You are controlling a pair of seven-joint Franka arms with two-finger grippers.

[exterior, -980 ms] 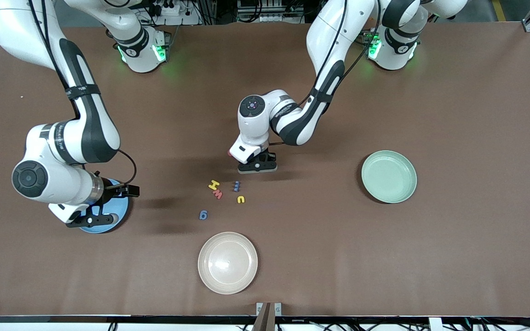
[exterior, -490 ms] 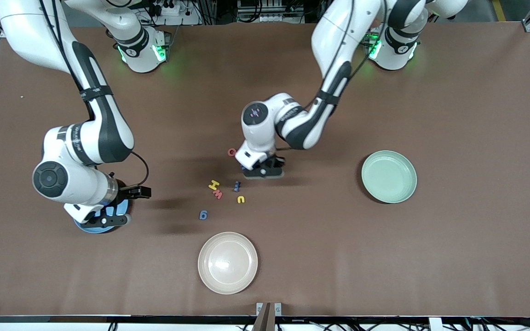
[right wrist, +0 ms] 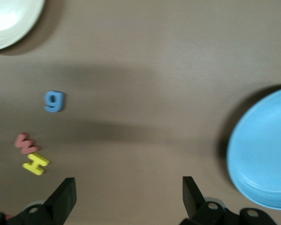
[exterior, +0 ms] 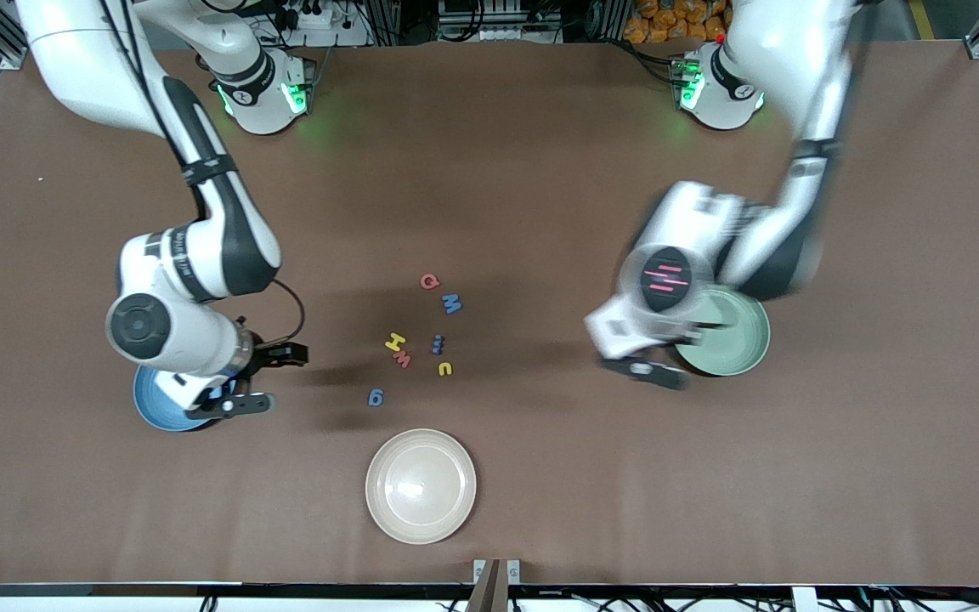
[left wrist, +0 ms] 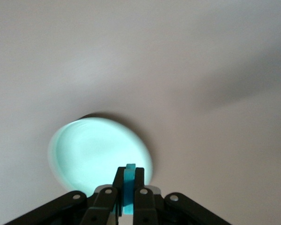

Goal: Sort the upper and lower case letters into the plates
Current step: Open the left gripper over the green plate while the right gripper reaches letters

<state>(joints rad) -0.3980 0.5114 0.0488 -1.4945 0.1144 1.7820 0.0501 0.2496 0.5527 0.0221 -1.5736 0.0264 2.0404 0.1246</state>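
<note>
1. Teal foam shows between the fingers of the left pincer [left wrist: 126,182]. They are shut tight on a flat teal letter [left wrist: 129,180], and its shape cannot be read because only an edge shows.
2. On the front view's clock face, the left pincer [exterior: 644,371] hangs at the 8 o'clock rim of the mint green plate [exterior: 736,340]. It is smeared there, and the left arm covers part of the plate. In the left wrist view the mint green plate [left wrist: 93,150] holds nothing.
3. The right pincer [right wrist: 129,197] is spread wide with nothing between its fingers. In the front view the right pincer [exterior: 230,399] hangs over the 3 o'clock edge of the blue plate [exterior: 154,406], and the arm hides much of that plate. In the right wrist view the blue plate [right wrist: 267,154] is cut off at the frame edge.
4. Seven letters lie loose on the brown tabletop [exterior: 540,170] between the two plates:
   - a red Q [exterior: 429,281] lies at 12 o'clock of the group, with a blue M [exterior: 452,303] just beside it;
   - a yellow H [exterior: 394,342] touches a red W [exterior: 404,359];
   - a small blue letter [exterior: 438,344] is too small to read;
   - a yellow u [exterior: 445,369] lies just at its 6 o'clock;
   - a blue g [exterior: 376,397] lies at 7 o'clock of the group.
5. A beige plate [exterior: 421,485] sits bare at 6 o'clock of the group.
</note>
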